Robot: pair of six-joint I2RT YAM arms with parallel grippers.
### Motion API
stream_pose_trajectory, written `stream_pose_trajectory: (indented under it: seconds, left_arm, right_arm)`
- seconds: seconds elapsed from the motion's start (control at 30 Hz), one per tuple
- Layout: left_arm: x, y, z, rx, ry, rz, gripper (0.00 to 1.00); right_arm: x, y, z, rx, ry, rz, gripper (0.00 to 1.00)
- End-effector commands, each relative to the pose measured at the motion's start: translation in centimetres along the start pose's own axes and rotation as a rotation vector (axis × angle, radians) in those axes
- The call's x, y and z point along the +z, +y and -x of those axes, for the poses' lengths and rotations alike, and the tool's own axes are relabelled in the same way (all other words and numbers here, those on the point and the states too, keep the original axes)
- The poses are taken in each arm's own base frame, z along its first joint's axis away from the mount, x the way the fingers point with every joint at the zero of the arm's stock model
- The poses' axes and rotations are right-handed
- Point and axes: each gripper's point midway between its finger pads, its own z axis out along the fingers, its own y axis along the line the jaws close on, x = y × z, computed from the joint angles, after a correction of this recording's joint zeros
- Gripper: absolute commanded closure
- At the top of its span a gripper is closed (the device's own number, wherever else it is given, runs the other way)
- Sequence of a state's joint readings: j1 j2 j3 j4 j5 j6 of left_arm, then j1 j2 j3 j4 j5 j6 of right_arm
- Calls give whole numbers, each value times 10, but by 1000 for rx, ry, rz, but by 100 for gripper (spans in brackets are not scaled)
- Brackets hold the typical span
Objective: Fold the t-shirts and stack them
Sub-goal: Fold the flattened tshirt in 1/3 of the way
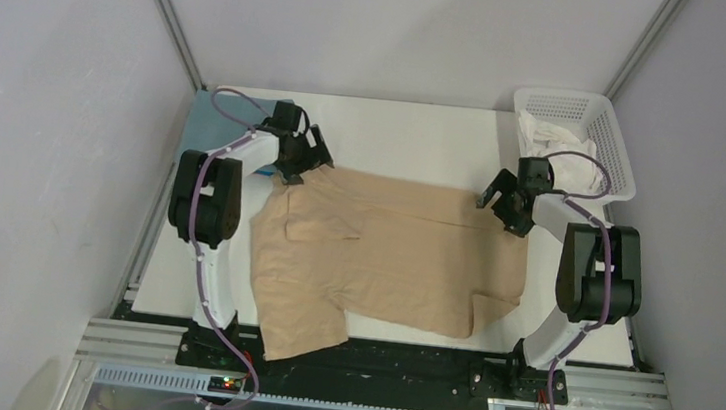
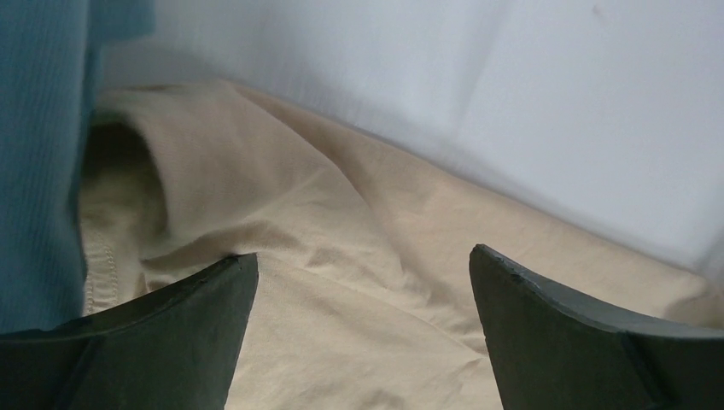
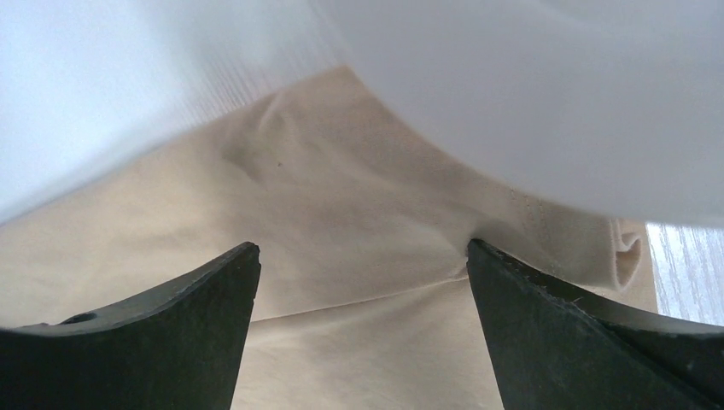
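Top external view: the tan shirt (image 1: 384, 257) lies spread across the middle of the table (image 1: 415, 140). My left gripper (image 1: 297, 166) is at its far left corner and my right gripper (image 1: 502, 210) at its far right corner, both with fingers spread wide, gripping nothing. The teal shirt (image 1: 204, 124) lies at the table's far left corner.

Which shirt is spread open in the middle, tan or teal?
The tan shirt, spread across the table centre. The teal shirt lies at the far left corner.
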State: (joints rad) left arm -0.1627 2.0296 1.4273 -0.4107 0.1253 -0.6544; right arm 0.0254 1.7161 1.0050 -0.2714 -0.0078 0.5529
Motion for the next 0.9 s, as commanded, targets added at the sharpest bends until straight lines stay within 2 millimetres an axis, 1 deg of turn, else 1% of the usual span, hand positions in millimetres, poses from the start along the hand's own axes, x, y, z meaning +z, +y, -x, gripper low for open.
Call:
stream_pose_trajectory:
  seconds: [0.0,0.03,0.1,0.13,0.17,0.2,0.23,0.27,0.3,0.33,0.37,0.4,0.43,0.47,0.5,0.53,0.57,0.6,0.63,0.67,0.7,0.73,0.77,0.8,0.83,0.87]
  left_arm:
    - [23,12,7,2,24,27,0]
    - [22,3,17,4,9,11,0]
    - [18,-3,25,6,-5,1,0]
    - [15,-6,27,9,-10,-3,0]
    - [5,-10,31,14,-27,-9,0]
    - [-1,-12,31,24,-36,-10,0]
    - [-15,-14,35,34,-67,-3,0]
    - [-22,-14,36,53,-92,15,0]
    - [-39,-16,35,63,-118,18,0]
    - [-49,-16,35,81,-147,38,0]
    - [-66,-16,32,91,-171,44,0]
    - [-73,-13,29,106,-196,74,0]
    - [-89,-10,22,111,-212,84,0]
    - [-102,-5,14,119,-233,110,0]
    - [-109,-2,8,121,-241,123,0]
    - [-119,5,-5,126,-253,149,0]
    - [-123,4,-17,140,-251,153,0]
    - [-132,16,-33,131,-256,177,0]
    - [-134,15,-47,137,-249,174,0]
    - [-139,29,-64,143,-248,195,0]
    - [-142,28,-78,150,-250,192,0]
    - [-146,40,-96,157,-237,198,0]
    - [-148,38,-111,165,-233,185,0]
    - [-153,48,-126,169,-228,180,0]
    - [-154,47,-139,180,-223,166,0]
    - [-156,56,-152,185,-216,161,0]
  right_arm:
    - [9,-9,-3,-5,36,-23,5]
    - [9,-6,-1,-15,29,-13,4]
    - [6,4,1,-59,15,10,4]
    - [0,6,3,-79,1,8,4]
    - [-4,12,1,-119,-7,9,4]
    - [-13,13,4,-135,-31,-8,4]
    - [-19,17,2,-166,-45,-23,4]
    - [-31,18,1,-177,-53,-33,4]
    - [-37,19,-1,-199,-74,-62,3]
    - [-50,18,-4,-214,-80,-81,3]
    - [-64,22,-6,-242,-113,-103,2]
    - [-70,18,-14,-258,-104,-129,2]
    - [-82,25,-19,-294,-130,-129,2]
    - [-87,21,-30,-314,-113,-152,2]
    - [-97,27,-38,-347,-127,-151,2]
    - [-102,19,-53,-352,-94,-182,1]
    - [-110,19,-69,-396,-82,-196,1]
    - [-110,13,-81,-399,-65,-213,1]
    - [-115,11,-97,-425,-51,-227,1]
    - [-115,7,-114,-469,-24,-237,1]
    - [-117,2,-123,-483,-7,-256,1]
    - [-117,-3,-135,-523,5,-270,1]
    - [-117,-11,-142,-534,22,-304,1]
    - [-117,-20,-147,-570,19,-348,1]
    - [-121,-32,-150,-570,26,-410,1]
    - [-121,-39,-149,-593,7,-462,1]
